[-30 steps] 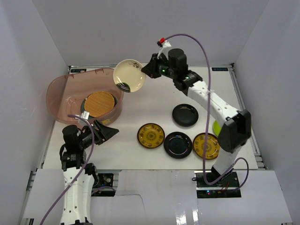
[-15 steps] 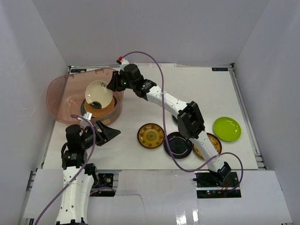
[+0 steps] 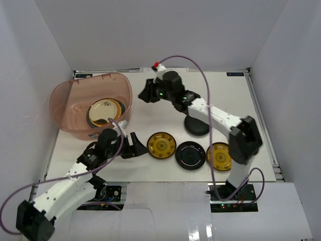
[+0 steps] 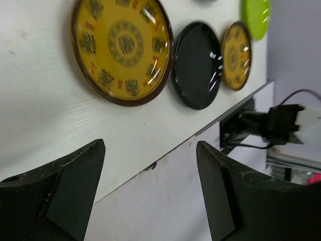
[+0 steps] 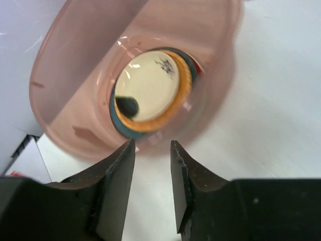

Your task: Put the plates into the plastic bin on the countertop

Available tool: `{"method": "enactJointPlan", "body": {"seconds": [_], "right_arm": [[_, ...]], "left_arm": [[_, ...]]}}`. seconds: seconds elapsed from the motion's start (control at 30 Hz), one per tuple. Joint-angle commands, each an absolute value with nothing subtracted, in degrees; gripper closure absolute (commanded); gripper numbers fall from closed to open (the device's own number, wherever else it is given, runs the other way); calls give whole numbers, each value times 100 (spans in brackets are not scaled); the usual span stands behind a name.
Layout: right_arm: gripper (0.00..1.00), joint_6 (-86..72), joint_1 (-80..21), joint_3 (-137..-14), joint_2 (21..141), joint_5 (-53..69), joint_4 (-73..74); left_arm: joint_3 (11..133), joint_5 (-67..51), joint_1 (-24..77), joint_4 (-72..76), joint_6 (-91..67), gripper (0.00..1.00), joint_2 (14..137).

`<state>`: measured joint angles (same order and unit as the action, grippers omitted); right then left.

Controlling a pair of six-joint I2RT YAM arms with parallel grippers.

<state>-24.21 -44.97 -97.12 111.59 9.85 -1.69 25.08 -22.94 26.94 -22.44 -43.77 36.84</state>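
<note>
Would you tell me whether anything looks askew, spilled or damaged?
Nothing stands out. The cream plate sits on the stack in the plastic bin, and the gold-patterned plates and black plates lie flat on the countertop.

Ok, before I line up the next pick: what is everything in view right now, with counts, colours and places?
plastic bin: one, translucent pinkish-brown, far-left of the countertop
stacked plates: count unclear, cream on top, woven tan and dark teal rims below, inside the bin
gold-patterned plates: two, near row, the other at the right
glossy black plates: two, one between the gold ones, one behind, partly under the right arm
lime green plate: one, beyond the right gold plate, hidden in the top view
countertop: one, white
cables: two, purple, one per arm
left fingers: open, empty, beside the left gold plate
right fingers: open, empty, beside the bin
</note>
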Motion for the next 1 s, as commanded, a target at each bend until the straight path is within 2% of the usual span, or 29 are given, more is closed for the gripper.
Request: {"method": "enactJointPlan", "body": {"seconds": [0.0,0.03,0.07,0.13,0.17,0.23,0.27,0.37,0.43,0.53,0.7,0.87,0.97], "right_arm": [[61,-2039,-3957,-7732,9192,853,-649],[65,-2126,-3729,-7099,8828,983,-877],[66,-2397,-3152,-5875,8441,1115,-1018],[67,-2583,-2491,-4760,7377,1441,-1282],[65,-2636,-1852,-3937,6782,1485,-1318],[59,-2628,-1207,-3343,6356,1748,-1318],[57,-2619,-552,-3122,6128,1940,-1310],[50,-2575,575,-2568,6108,2443,-1301],[47,-2593,965,-2303,6205,2496,-1309],[44,-2785,1011,-2022,6459,2312,-1686],[42,-3050,976,-2126,7416,2707,-2398],[42,-3147,616,-2407,8076,2603,-2637],[42,-3207,361,-2627,8445,2532,-2706]], "left_arm": [[2794,-267,4049,-1741,-4807,16,4454],[2821,258,4261,-1636,-4912,16,4656],[2830,385,4472,-1365,-4948,16,5015],[2804,579,4570,-917,-5009,16,5360],[2795,589,4605,-757,-5001,16,5657],[2821,789,4649,-502,-4984,17,5966],[2830,869,4684,-466,-4992,17,6107],[2795,1159,4720,-274,-5018,20,6521],[2699,1317,4728,-89,-5027,23,6723],[2619,1467,4729,139,-5089,28,6996],[2540,1678,4729,439,-5045,40,7451],[2637,1705,4729,755,-5054,42,8024],[2680,1731,4729,879,-5045,55,8287]]}}
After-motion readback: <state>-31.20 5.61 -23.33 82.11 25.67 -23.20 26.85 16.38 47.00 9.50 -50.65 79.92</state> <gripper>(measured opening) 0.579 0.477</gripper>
